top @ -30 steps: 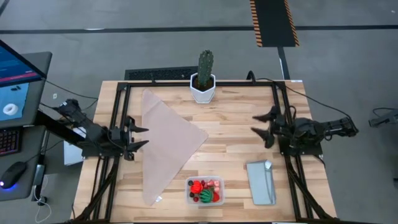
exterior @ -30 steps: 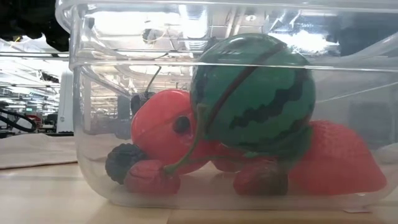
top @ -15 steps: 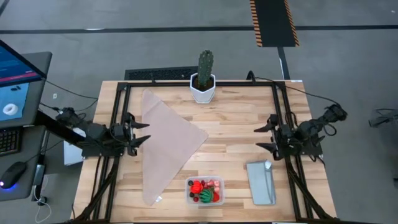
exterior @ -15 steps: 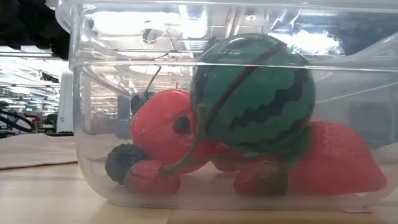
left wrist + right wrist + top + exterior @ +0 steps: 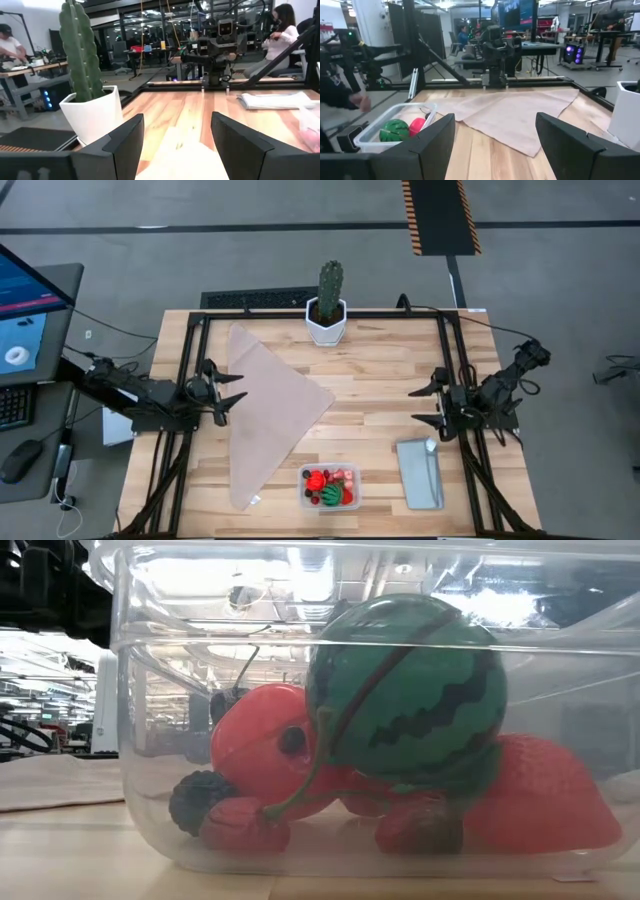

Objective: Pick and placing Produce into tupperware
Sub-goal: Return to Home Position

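The clear tupperware [image 5: 329,487] stands near the table's front edge, and the low view shows it close up [image 5: 150,660]. The produce lies inside it: a green striped ball [image 5: 405,695] rests on red strawberries [image 5: 545,795], with dark berries [image 5: 195,802] on the tub's floor. My left gripper [image 5: 234,392] hovers open at the table's left side, over the edge of the beige cloth. My right gripper [image 5: 420,405] hovers open at the right side. Both point level across the table, well away from the tub. The right wrist view shows the tub [image 5: 395,127] beyond the fingers.
A beige cloth [image 5: 270,405] lies spread over the table's left half. A cactus in a white pot [image 5: 329,305] stands at the far edge, middle. A folded grey-blue cloth [image 5: 419,472] lies right of the tub. Bare wood shows in the middle. People sit in the room beyond.
My right gripper has swung toward the table's near edge and turned from pointing far-left to pointing straight left. My left gripper has turned a little toward the far side and moved slightly toward the right edge. Neither has opened or shut. The tub and produce have stayed still.
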